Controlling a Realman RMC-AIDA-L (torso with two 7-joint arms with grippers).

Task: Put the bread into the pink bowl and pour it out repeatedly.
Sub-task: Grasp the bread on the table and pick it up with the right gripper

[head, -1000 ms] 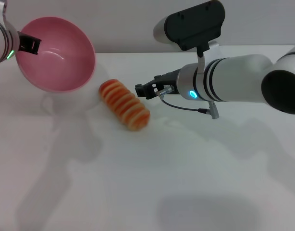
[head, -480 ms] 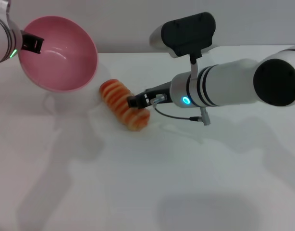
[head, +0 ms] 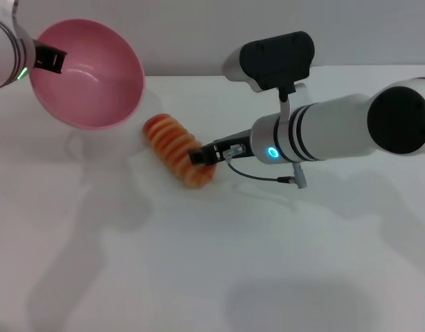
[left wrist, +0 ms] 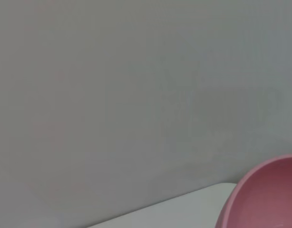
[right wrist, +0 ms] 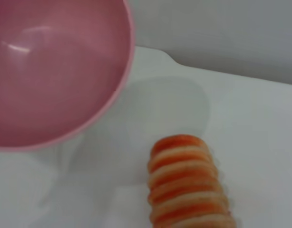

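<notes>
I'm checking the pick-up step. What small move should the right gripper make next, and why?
Probably lower the open jaws around the bread. The right gripper is already at the loaf's near end on the table, while the left gripper holds the pink bowl tilted and empty.

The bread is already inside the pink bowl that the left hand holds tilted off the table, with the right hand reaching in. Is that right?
Not quite. The bread lies on the table, outside the pink bowl, as the head view shows. The left hand does hold the bowl tilted off the table, and the right hand reaches to the bread.
</notes>
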